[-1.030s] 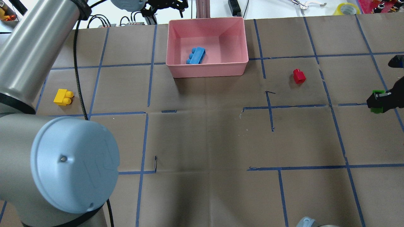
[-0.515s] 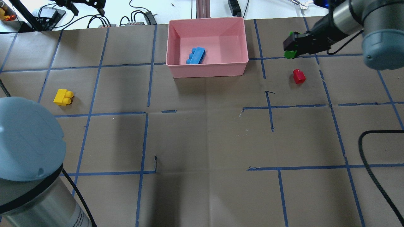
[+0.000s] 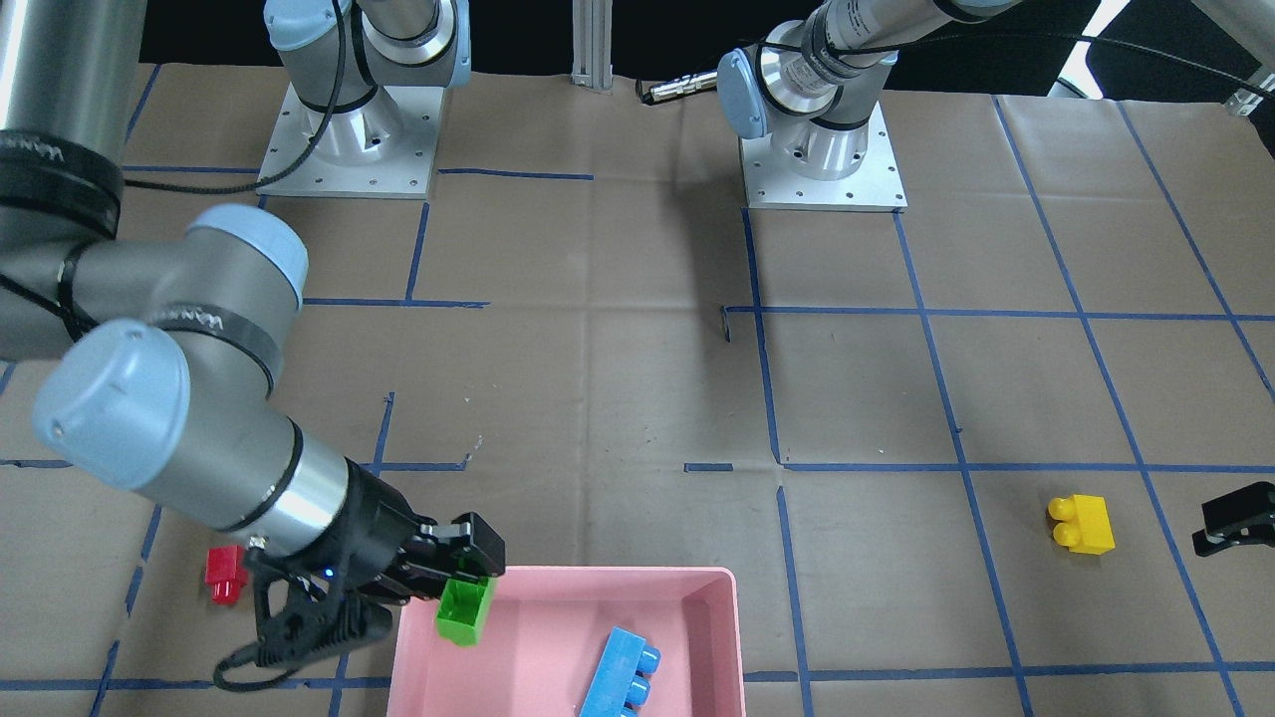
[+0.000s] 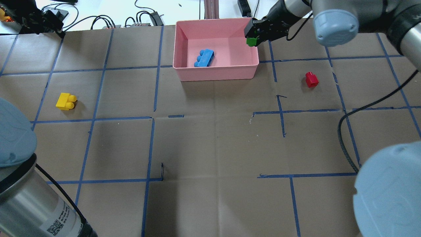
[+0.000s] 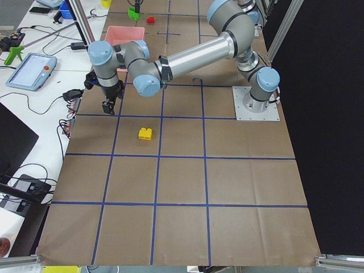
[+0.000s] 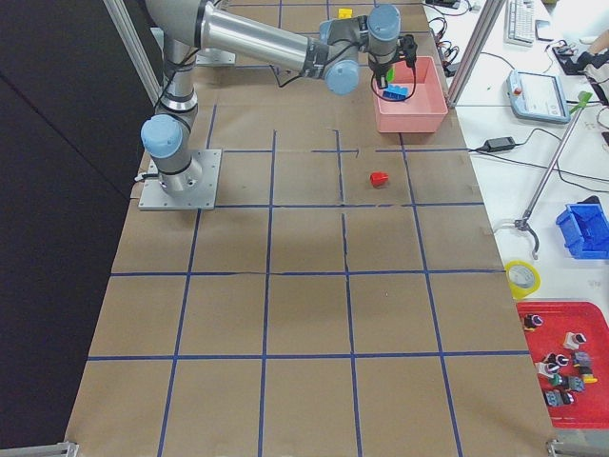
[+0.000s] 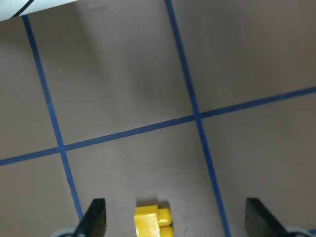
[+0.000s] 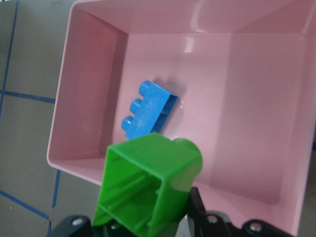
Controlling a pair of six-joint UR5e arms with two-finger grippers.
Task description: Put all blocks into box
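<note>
My right gripper (image 4: 255,33) is shut on the green brick (image 4: 252,41) and holds it above the right rim of the pink box (image 4: 217,74). The right wrist view shows the green brick (image 8: 153,182) over the box (image 8: 89,89). The blue brick (image 4: 204,58) lies inside the box. The red brick (image 4: 311,79) lies on the table right of the box. The yellow brick (image 4: 65,101) lies at the far left. My left gripper (image 7: 175,210) is open and empty above the table, with the yellow brick (image 7: 153,222) low between its fingers (image 7: 95,217).
The table is brown paper with a grid of blue tape. Cables and tools lie beyond the far edge behind the box. My left arm's elbow (image 4: 13,131) fills the near left corner and my right arm's elbow (image 4: 391,191) the near right.
My right gripper has carried the green brick from the table's right edge leftward to the box's right rim. My left arm has swung left along the far edge.
</note>
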